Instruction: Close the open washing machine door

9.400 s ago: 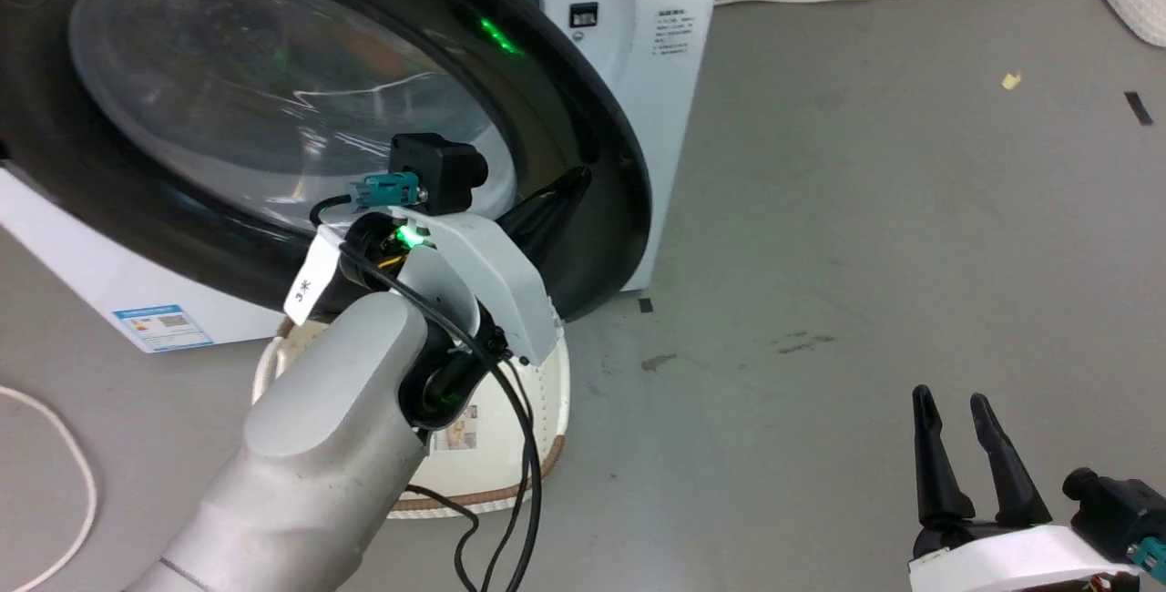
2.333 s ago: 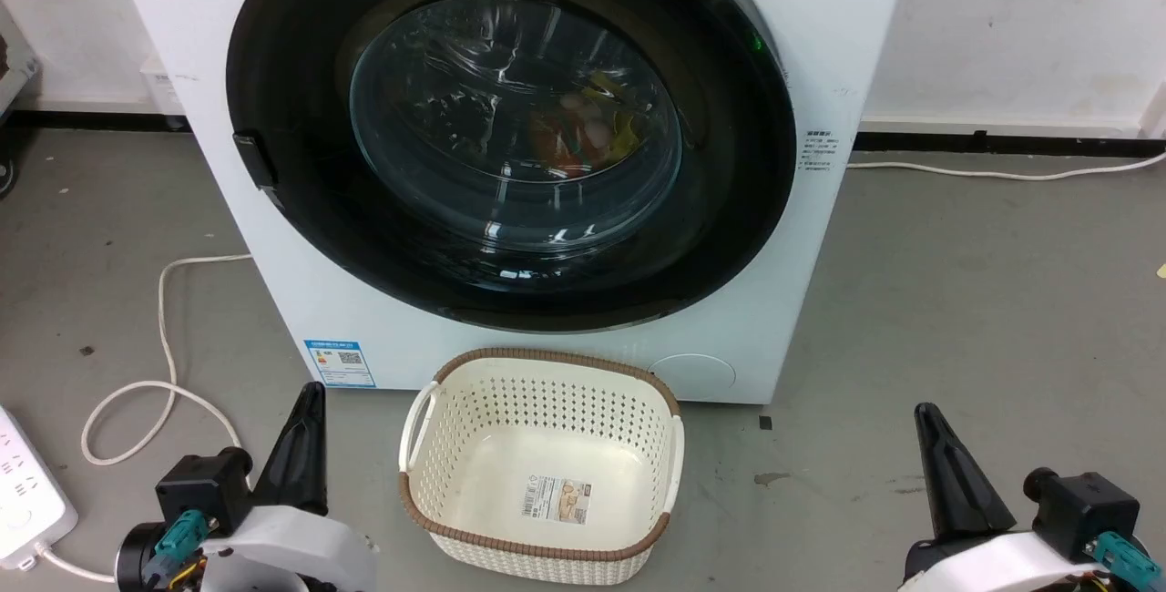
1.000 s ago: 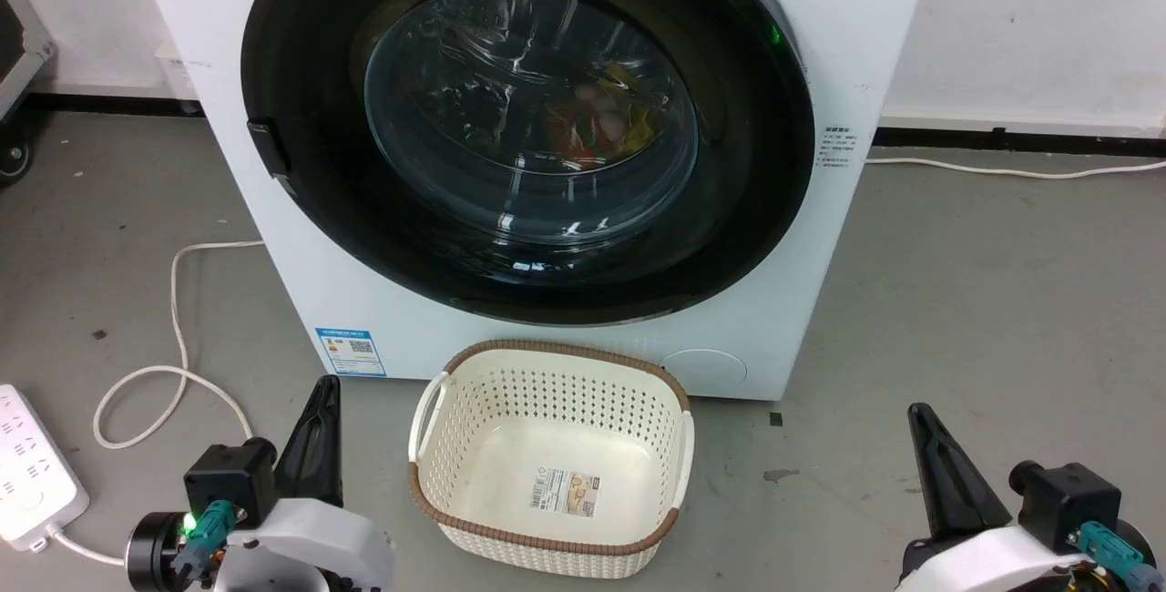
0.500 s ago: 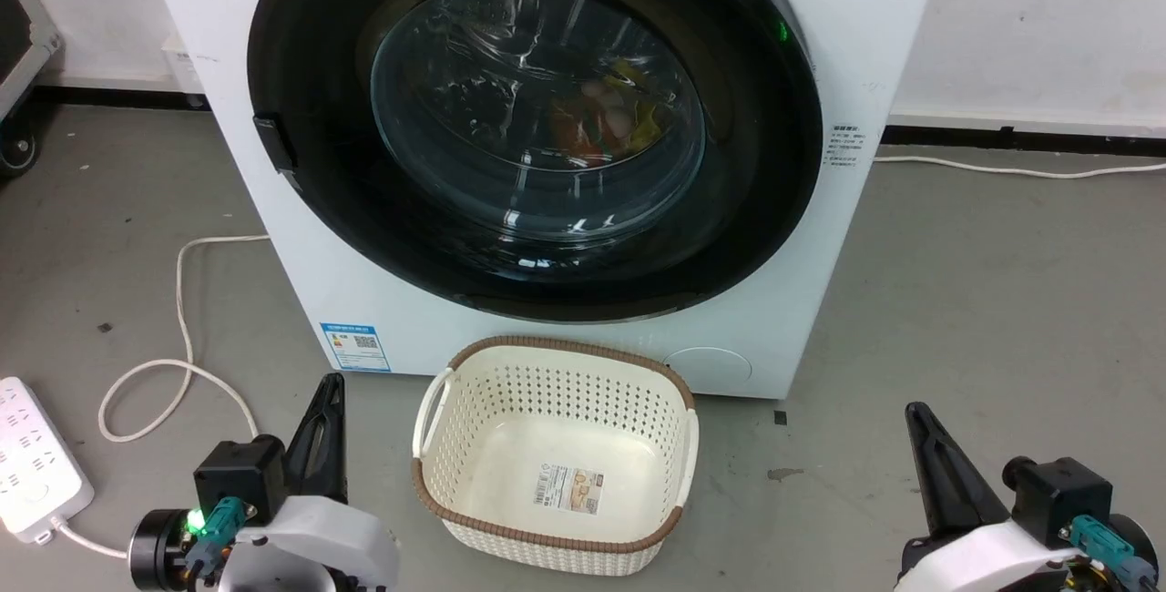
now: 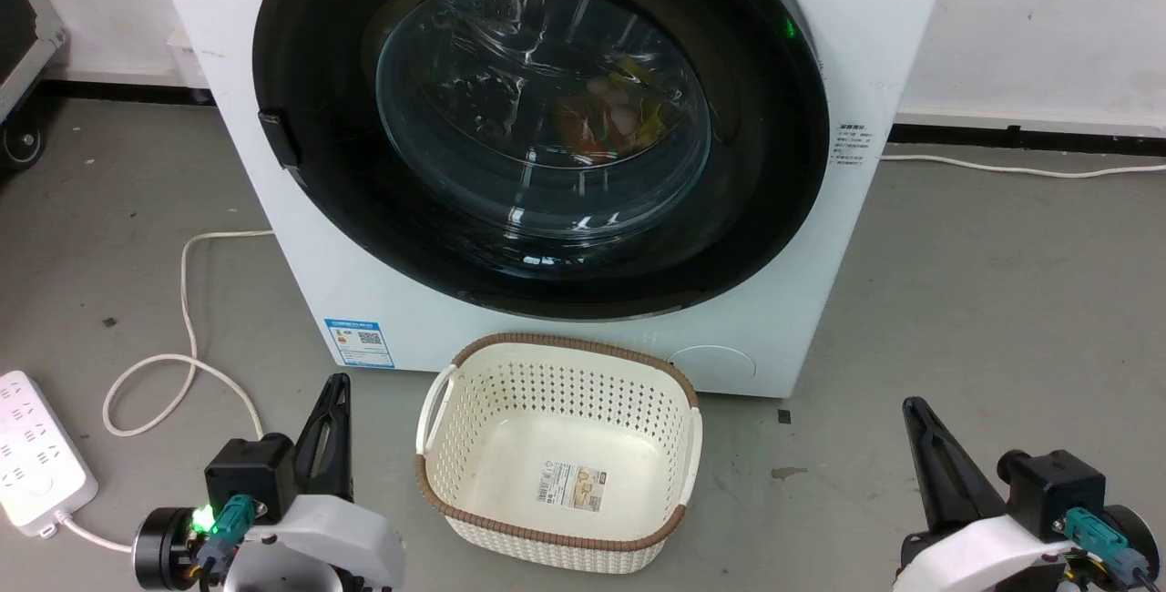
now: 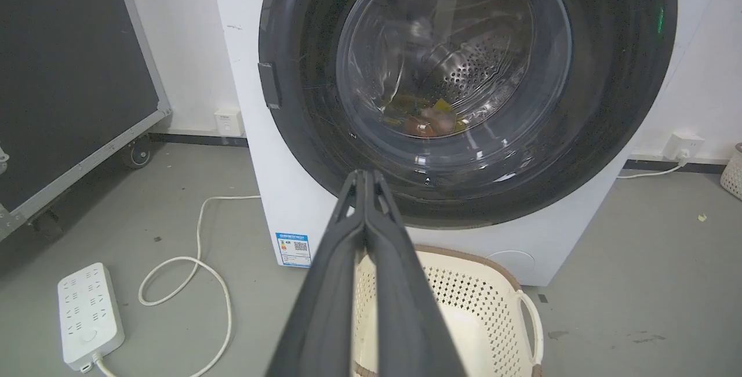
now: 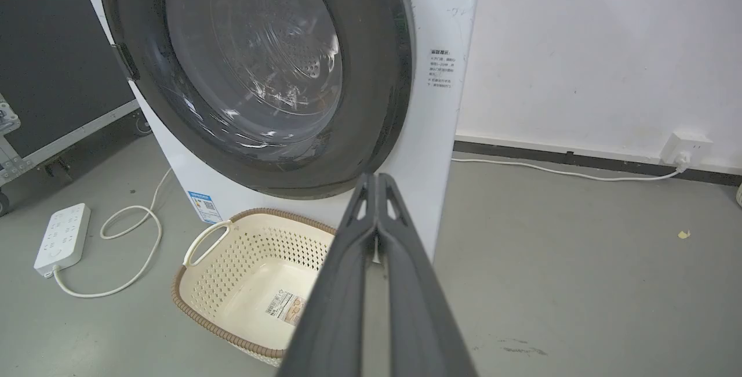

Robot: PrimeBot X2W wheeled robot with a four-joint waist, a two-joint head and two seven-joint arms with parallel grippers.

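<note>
The grey floor (image 5: 984,301) spreads across the head view, and the white washing machine (image 5: 884,55) stands on it from the centre up to 12 o'clock, its back towards a white wall (image 5: 1048,18). The washing machine door (image 5: 542,118) lies flat against the front of the machine and covers the drum opening; its wide glossy black rim takes up most of the front panel. Through the bulging glass, coloured laundry (image 5: 606,118) shows inside the drum. A dark handle block (image 5: 278,138) sits at 9 o'clock on the rim, and a small green light (image 5: 785,27) glows near 2 o'clock. A cream perforated basket (image 5: 556,392) with a brown woven rim stands on the floor at 6 o'clock, just in front of the machine, with only a paper label on its bottom. A white power strip (image 5: 36,455) lies at 8 o'clock, and a white cord (image 5: 182,301) loops between it and the machine. The left gripper (image 5: 339,387) hangs at 7 o'clock, clear of the door and the basket; in its wrist view its two fingers (image 6: 348,232) are pressed together with nothing between them. The right gripper (image 5: 914,410) hangs at 5 o'clock, well apart from the machine, and its fingers (image 7: 400,232) likewise meet at the tips and hold nothing. A blue sticker (image 5: 358,342) marks the lower left of the front of the machine.
</note>
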